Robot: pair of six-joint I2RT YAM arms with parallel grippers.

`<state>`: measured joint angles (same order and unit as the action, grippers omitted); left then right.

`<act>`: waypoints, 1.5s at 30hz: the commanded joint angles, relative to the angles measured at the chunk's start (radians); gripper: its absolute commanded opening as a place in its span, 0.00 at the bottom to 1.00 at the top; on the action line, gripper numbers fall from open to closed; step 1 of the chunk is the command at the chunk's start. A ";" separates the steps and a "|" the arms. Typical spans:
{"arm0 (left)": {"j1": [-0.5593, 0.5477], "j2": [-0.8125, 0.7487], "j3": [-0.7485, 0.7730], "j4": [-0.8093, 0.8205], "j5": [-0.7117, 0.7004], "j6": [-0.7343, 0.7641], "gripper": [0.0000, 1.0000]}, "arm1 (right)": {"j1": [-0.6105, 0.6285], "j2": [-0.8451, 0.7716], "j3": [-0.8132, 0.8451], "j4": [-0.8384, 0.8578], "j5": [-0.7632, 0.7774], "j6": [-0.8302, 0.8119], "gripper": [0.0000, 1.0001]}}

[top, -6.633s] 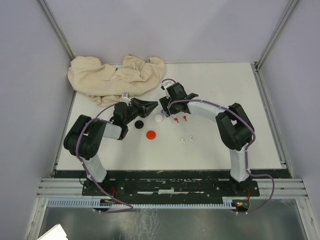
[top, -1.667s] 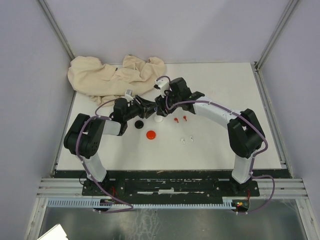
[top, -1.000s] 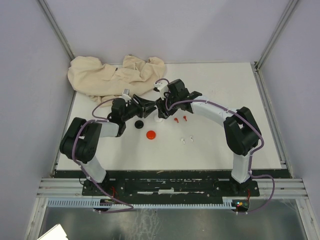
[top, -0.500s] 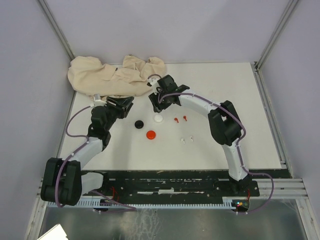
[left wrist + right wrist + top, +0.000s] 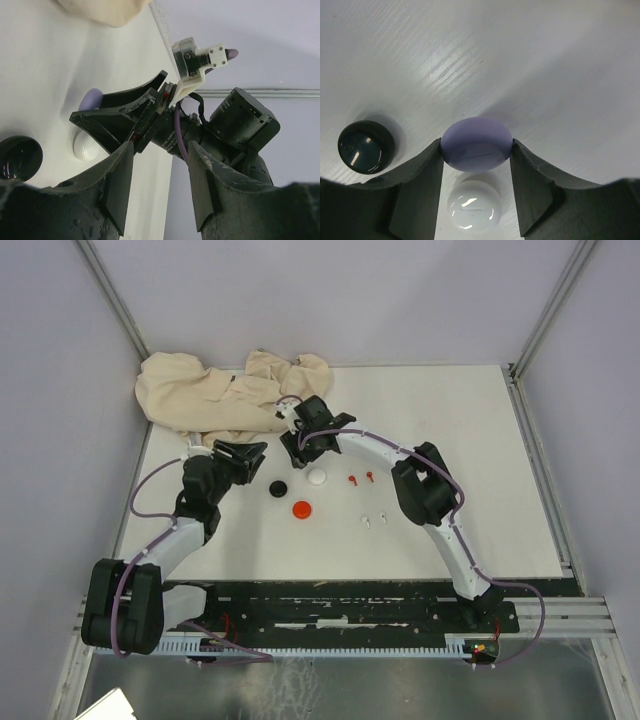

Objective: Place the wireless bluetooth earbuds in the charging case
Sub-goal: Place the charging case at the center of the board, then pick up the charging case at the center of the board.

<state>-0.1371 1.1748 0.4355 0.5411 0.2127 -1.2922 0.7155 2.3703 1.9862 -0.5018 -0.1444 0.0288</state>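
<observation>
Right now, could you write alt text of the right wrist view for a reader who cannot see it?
The right gripper clamps a smooth purple oval case between its two dark fingers, over a white table. On the table lie a glossy black disc at the left and a glossy white disc at the bottom centre.

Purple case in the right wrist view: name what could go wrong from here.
1. The purple case is pinched only at its curved rim by the right gripper. It may slip out and land on or near the white case.
2. The open, empty left gripper faces the right gripper from close by, so a further approach could knock them together.
3. The red earbuds lie loose nearby, and a dropped case might scatter them.
</observation>
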 commanded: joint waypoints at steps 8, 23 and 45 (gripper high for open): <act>0.017 -0.038 -0.011 0.002 0.016 0.057 0.54 | 0.002 0.075 0.106 0.019 0.033 0.007 0.38; 0.019 -0.015 -0.004 0.008 0.022 0.063 0.54 | -0.001 -0.040 -0.035 0.154 0.029 -0.002 0.79; 0.018 0.039 0.019 0.036 0.054 0.064 0.55 | -0.006 -0.279 -0.368 0.149 0.014 -0.018 0.80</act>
<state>-0.1238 1.1934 0.4305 0.5259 0.2340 -1.2739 0.7113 2.1277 1.6146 -0.3489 -0.1108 0.0246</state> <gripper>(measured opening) 0.543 0.801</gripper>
